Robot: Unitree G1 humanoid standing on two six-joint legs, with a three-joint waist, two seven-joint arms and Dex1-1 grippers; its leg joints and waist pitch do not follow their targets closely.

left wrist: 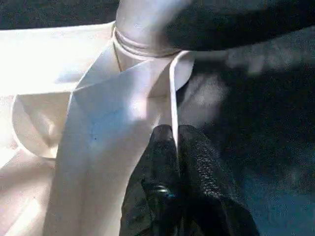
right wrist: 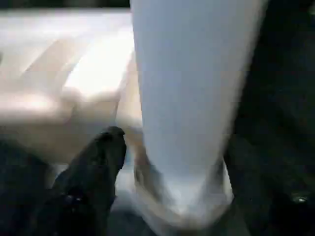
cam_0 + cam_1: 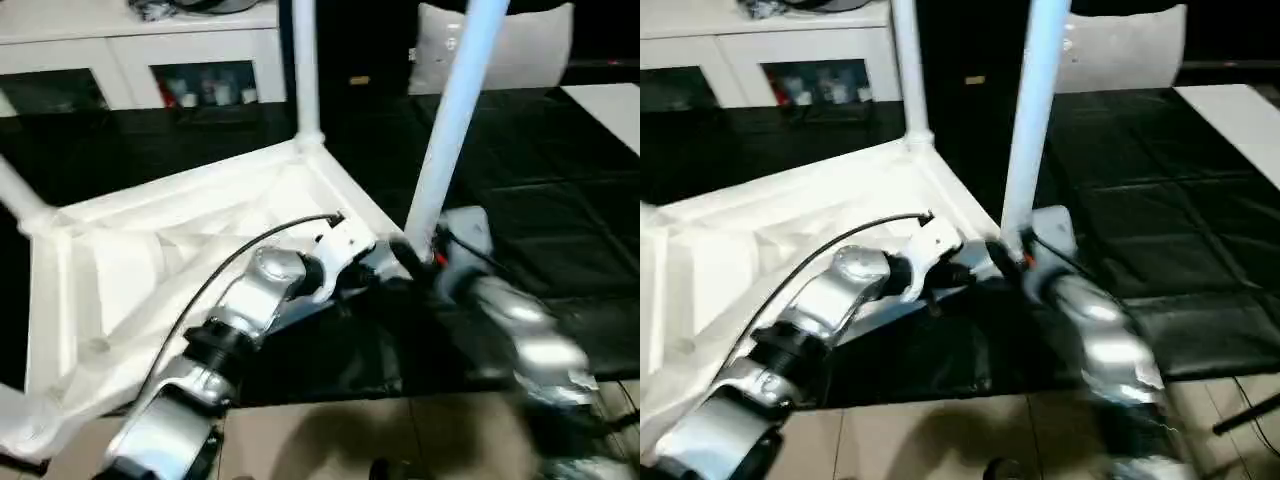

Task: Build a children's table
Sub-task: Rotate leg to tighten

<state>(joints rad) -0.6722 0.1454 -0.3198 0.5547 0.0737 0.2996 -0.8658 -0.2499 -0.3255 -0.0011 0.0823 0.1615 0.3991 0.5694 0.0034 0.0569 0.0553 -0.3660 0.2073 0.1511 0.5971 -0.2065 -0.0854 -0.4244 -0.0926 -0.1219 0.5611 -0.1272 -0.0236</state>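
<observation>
Item: small white plastic children's table (image 3: pixel 180 250), lying upside down on the large black-covered surface (image 3: pixel 560 200), ribbed underside facing up, near edge close to the surface's front edge.

Legs: one long round tapered white leg (image 3: pixel 306 70) stands upright in the far corner socket. A second white leg (image 3: pixel 452 120) rises at a slight tilt from the corner nearest the robot's right arm, its foot end out of frame at the top. A third leg (image 3: pixel 18 195) juts out of the corner at the far left, partly cut off by the frame edge.

Left gripper (image 1: pixel 174 142): two black fingers pressed together, pinching the thin upright rim of the tabletop just beside the socket that carries the tilted leg. The silver left forearm (image 3: pixel 215 350) reaches across the tabletop, a black cable arching over it.

Right gripper (image 3: pixel 415 255): at the base of the tilted leg, where the leg meets its socket. In the right wrist view one black finger (image 2: pixel 93 172) sits just beside the leg's base and the leg stands between the jaws; whether the jaws grip the leg or stand clear of it cannot be told.

Background: white glass-doored cabinet (image 3: pixel 140 60) behind the surface; pale floor (image 3: pixel 350 440) in front of it.
</observation>
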